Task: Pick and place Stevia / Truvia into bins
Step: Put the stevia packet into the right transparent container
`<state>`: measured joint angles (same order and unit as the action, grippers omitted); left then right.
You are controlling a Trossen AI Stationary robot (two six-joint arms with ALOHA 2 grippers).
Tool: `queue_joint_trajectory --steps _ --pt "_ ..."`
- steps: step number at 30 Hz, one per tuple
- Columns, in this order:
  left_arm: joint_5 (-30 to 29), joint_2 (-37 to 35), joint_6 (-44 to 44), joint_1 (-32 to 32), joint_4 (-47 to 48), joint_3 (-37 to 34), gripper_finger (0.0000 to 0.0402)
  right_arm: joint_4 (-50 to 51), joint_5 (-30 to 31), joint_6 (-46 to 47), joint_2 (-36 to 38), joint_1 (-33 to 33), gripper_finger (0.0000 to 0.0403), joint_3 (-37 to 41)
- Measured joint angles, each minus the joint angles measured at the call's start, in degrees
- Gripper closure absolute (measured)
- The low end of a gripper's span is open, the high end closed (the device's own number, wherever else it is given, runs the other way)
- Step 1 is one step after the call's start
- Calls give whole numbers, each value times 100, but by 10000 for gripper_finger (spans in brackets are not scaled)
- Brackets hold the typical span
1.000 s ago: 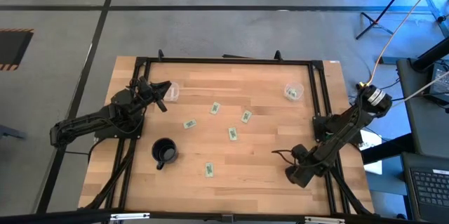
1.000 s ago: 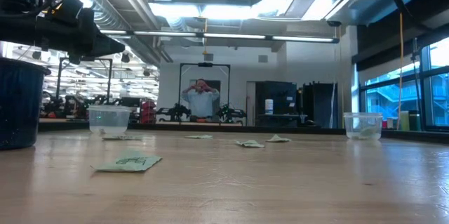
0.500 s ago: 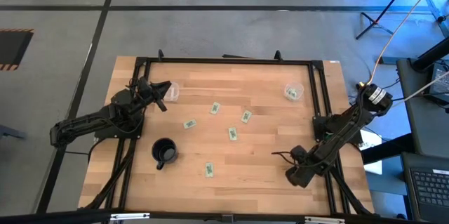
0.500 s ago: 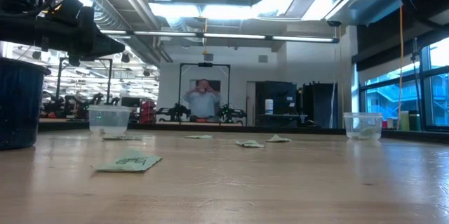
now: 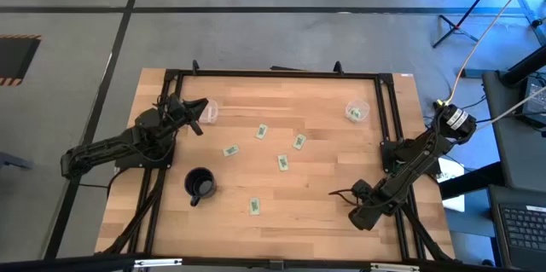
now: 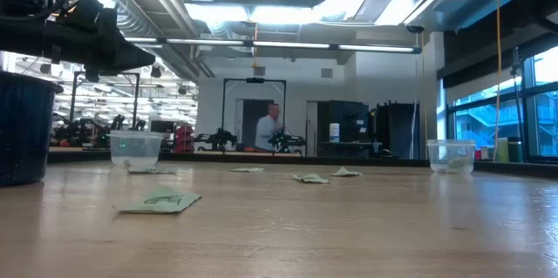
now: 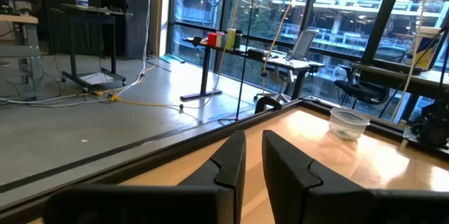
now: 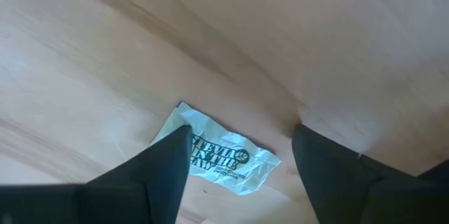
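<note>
Several pale green Stevia sachets (image 5: 281,162) lie flat on the wooden table, and the nearest one shows in the low view (image 6: 159,200). My right gripper (image 5: 360,217) points down near the table's near right corner. It is open, and its fingers stand on either side of a sachet (image 8: 219,155) that the arm hides from above. One clear cup (image 5: 355,112) at the far right holds a sachet. My left gripper (image 5: 200,115) waits in the air beside the other clear cup (image 5: 209,111), its fingers (image 7: 251,155) a narrow gap apart and holding nothing.
A black mug (image 5: 200,184) stands near the left side, toward the near edge. A black frame rail (image 5: 273,73) runs along the far edge and down both sides. Bare wood lies between the sachets and the right cup. A person walks in the room beyond the table (image 6: 268,128).
My right arm has edged slightly toward the near edge, and its cable has shifted with it. The left arm has kept still. No sachet has moved. The person in the background has turned and walked to the right.
</note>
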<state>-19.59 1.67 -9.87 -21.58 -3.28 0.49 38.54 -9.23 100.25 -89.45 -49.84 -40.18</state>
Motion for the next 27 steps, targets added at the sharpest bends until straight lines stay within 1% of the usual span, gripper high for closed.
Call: queue_joint_trajectory --steps 10,14,20,27 --pt "-32 -2 10 -2 -1 0 359 -17 -57 28 -15 -4 252 9" --pt "-33 -2 11 0 -1 0 359 -23 -59 41 -15 -7 284 11" --pt "-33 -1 11 -1 -1 0 359 -24 -56 41 -17 -9 319 11" --pt "-33 -2 11 -1 -1 0 359 -15 -34 20 -17 -9 342 11"
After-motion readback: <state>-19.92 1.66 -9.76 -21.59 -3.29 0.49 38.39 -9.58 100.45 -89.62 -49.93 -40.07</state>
